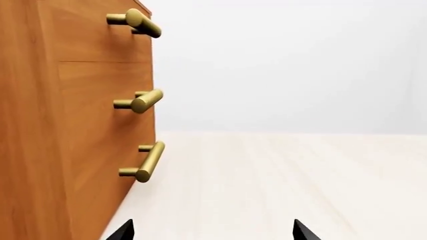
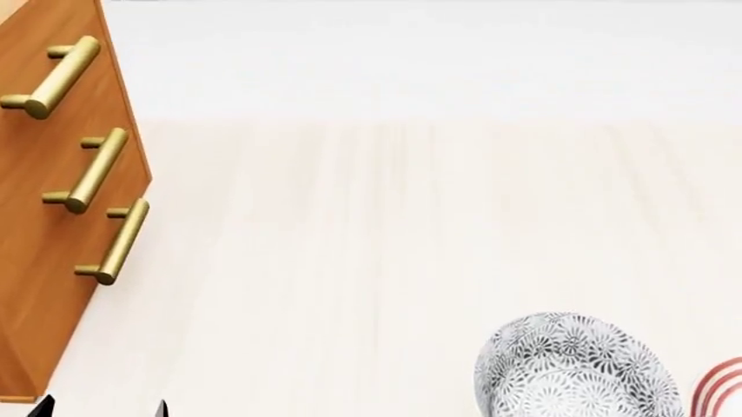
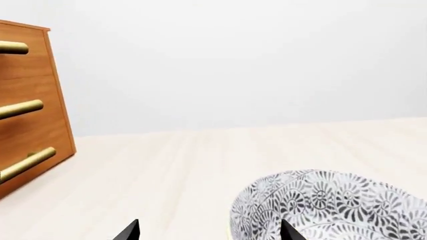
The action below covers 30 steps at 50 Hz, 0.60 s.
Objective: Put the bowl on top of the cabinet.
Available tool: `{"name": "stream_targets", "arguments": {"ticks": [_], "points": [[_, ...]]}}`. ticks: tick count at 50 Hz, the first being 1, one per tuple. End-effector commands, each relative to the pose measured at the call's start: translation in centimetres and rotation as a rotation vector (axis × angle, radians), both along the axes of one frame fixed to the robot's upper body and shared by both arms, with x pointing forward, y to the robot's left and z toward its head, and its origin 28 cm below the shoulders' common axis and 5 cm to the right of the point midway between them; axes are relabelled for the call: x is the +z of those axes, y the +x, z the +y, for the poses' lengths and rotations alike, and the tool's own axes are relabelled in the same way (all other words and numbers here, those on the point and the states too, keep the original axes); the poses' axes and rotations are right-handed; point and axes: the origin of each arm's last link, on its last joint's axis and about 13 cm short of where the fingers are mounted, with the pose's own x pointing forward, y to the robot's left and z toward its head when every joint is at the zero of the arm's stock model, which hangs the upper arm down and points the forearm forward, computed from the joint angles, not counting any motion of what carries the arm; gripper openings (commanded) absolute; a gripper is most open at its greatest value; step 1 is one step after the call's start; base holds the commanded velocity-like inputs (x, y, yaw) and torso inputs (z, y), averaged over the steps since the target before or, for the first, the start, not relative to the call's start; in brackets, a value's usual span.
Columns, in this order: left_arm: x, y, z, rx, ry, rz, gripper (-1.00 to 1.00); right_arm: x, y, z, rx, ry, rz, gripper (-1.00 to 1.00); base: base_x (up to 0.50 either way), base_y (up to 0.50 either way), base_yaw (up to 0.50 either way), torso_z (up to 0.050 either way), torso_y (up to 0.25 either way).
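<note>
Bowl (image 2: 574,369) sits on the pale worktop (image 2: 383,261) at the robot's right, right way up, well apart from the cabinet (image 2: 47,252) at far left. Nothing grips it; the task looks to be at the approach stage, judging from the layout.

Right tool (image 3: 208,231): two black tips spread wide and empty, the bowl's patterned wall just ahead and slightly off to one side of the gap in the right wrist view. Left tool (image 1: 212,231): also spread wide and empty, parked near the cabinet front, beside the lowest of the three brass handles (image 1: 148,161).

Risks from here:
- The bowl is off-centre to the right tool. Closing as lined up would probably clip the wall and shove the bowl along the worktop rather than pinch the rim.
- A red-ringed plate (image 2: 725,387) lies just beside the bowl; a sideways nudge could drive one into the other.
- The carry is long and the cabinet is tall, so a shallow rim pinch on a deep bowl may tilt or slip on the lift.
- The cabinet top is barely in view, so placement height is hard to judge.
</note>
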Motion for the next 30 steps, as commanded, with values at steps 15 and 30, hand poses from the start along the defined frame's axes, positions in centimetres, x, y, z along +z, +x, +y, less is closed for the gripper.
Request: {"name": "stream_targets", "arguments": {"ticks": [15, 30], "points": [[0.0, 0.0, 0.0, 0.001, -0.001, 0.0, 1.0, 0.2, -0.2, 0.1, -0.079, -0.039, -0.032, 1.0, 0.04, 0.0, 0.0, 0.0, 0.0], [0.1, -0.1, 0.0, -0.002, -0.003, -0.004, 1.0, 2.4, -1.9, 0.3, -0.238, -0.075, 0.014, 1.0, 0.0, 0.0, 0.0, 0.0, 0.0]]}}
